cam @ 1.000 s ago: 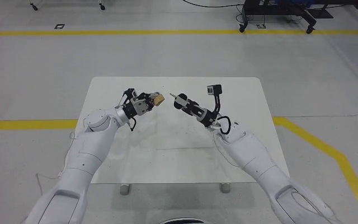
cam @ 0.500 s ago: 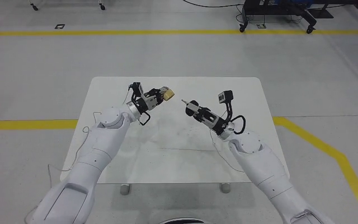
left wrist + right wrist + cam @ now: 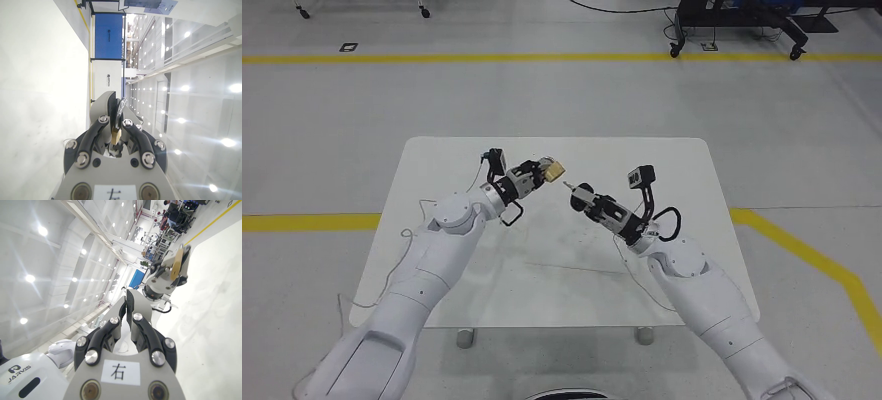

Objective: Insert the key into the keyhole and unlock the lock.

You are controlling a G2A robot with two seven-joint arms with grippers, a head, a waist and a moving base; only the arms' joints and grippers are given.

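Note:
A brass padlock [image 3: 555, 171] is held above the white table [image 3: 662, 160] by my left gripper [image 3: 543, 173], which is shut on it. In the left wrist view the brass body [image 3: 115, 137] sits between the fingers and the silver shackle [image 3: 121, 109] runs up along the pads. My right gripper [image 3: 578, 198] hangs just right of the padlock, shut on the key [image 3: 573, 204], whose thin tip points toward the lock. The right wrist view has its pads [image 3: 130, 306] pressed together, and the padlock [image 3: 176, 264] shows farther off, a short gap away.
Both grippers hover over the middle of the table top. A yellow floor line [image 3: 542, 57] runs behind the table, and a black cart [image 3: 742, 20] stands far back right.
The left gripper carried the padlock to the right. The right gripper drew back to the right, then came closer to the lock, so the gap between key and padlock has shrunk.

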